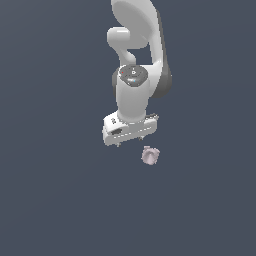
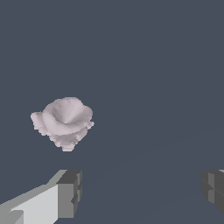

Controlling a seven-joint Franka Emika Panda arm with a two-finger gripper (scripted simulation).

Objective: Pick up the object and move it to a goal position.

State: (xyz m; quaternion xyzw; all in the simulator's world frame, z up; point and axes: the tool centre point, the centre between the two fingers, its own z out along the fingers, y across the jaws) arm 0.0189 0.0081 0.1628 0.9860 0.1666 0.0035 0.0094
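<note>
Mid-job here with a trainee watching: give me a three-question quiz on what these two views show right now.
1. True or false: the hand is holding the object.
2. In the wrist view, how do the fingers stand: wide apart or closed together?
3. Multiple choice: in the exterior view, the object lies A) to the hand's right and lower in the picture, B) to its left, C) hidden behind the arm.

Key: 1 false, the object lies apart from the hand; 2 wide apart, nothing between them; 3 A.
</note>
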